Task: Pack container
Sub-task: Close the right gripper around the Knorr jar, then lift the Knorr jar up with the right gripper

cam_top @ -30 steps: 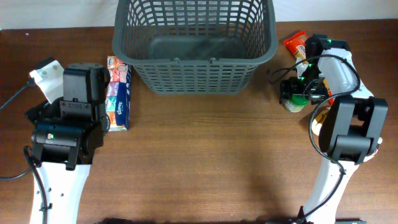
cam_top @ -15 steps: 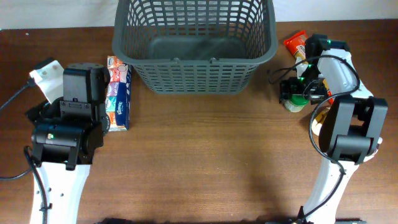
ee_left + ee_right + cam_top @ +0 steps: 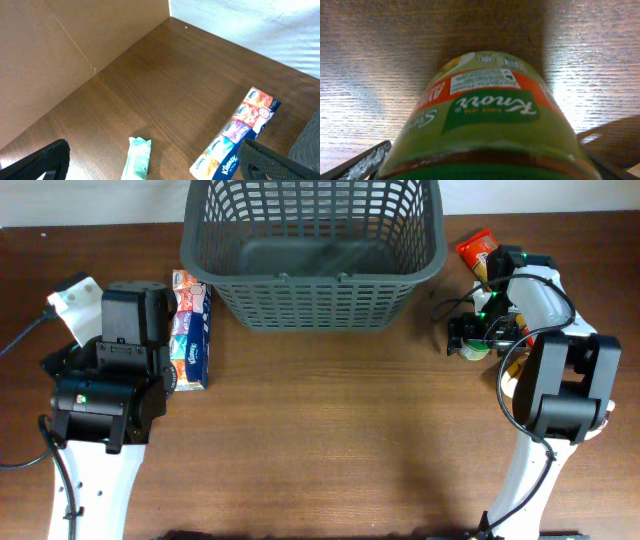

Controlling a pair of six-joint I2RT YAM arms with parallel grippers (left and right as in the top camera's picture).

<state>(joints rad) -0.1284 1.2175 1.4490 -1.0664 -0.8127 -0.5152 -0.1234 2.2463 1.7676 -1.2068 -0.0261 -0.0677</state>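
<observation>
The container [image 3: 310, 276], a large dark grey lattice basket, stands at the back middle of the table and looks empty. Its corner shows at the right edge of the left wrist view [image 3: 313, 136]. My right gripper [image 3: 478, 332] is right of the basket, open around a green-lidded Knorr jar [image 3: 470, 348]. The jar fills the right wrist view [image 3: 487, 125] between the fingers. My left gripper [image 3: 160, 162] is open and empty, above a teal packet [image 3: 139, 159]. In the overhead view the left arm [image 3: 125, 330] hides its fingers.
A Kleenex tissue pack [image 3: 190, 328] lies left of the basket, between it and the left arm; it also shows in the left wrist view [image 3: 235, 135]. An orange snack packet [image 3: 474, 251] lies behind the right gripper. A white-green packet [image 3: 73, 296] lies at far left.
My right gripper has moved slightly down around the jar, which now looks tilted. The left arm has not moved.
</observation>
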